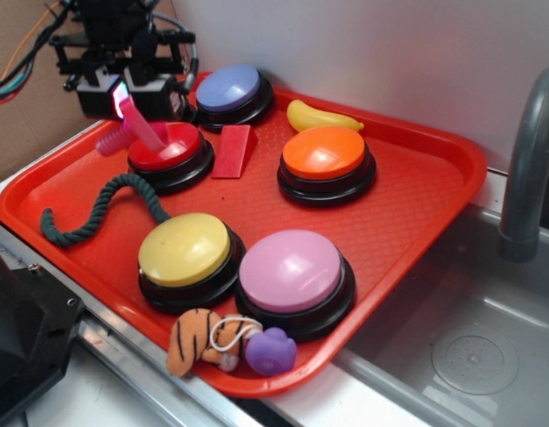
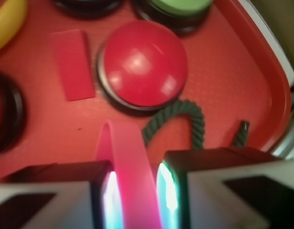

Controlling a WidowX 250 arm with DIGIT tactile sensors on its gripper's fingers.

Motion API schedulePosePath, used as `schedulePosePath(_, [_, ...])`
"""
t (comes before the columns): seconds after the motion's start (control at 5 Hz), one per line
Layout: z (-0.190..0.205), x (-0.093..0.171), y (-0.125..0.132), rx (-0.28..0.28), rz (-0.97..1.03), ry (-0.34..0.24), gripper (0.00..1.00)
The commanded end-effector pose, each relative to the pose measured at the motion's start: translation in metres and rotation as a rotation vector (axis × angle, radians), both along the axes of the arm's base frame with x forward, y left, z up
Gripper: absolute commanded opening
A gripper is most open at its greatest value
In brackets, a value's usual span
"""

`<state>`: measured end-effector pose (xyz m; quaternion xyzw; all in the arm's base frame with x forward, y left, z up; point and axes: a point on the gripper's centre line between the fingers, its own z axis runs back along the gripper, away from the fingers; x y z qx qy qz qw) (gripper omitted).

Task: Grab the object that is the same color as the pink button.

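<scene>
Exterior view shows my gripper (image 1: pixel 125 98) at the tray's (image 1: pixel 434 196) far left corner, fingers clamped on the pink toy (image 1: pixel 136 124), which hangs tilted above the red button (image 1: pixel 167 147), seemingly clear of it. The pink button (image 1: pixel 290 269) sits near the front, well apart. I judge the grab made and the lift under way; next I'd raise straight up, keeping clear of the rope (image 1: pixel 100 209).

Red tray (image 1: pixel 434 169) carrying 5 dome buttons around the orange button (image 1: pixel 326 153): pink button (image 1: pixel 290 269) nearest, red wedge (image 1: pixel 231 151) left, banana (image 1: pixel 320 116) behind.
</scene>
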<state>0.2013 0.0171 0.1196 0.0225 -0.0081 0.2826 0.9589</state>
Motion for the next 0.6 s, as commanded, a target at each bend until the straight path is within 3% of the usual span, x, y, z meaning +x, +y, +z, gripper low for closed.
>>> schedulePosePath(0.0, [0.0578, 0.0206, -0.0209, -0.044, -0.429, -0.077, 0.0])
schedulePosePath(0.2, [0.0631, 0.019, -0.0208, -0.076, -0.487, -0.107, 0.0])
schedulePosePath(0.4, [0.0597, 0.0154, -0.0154, -0.083, -0.417, -0.113, 0.0])
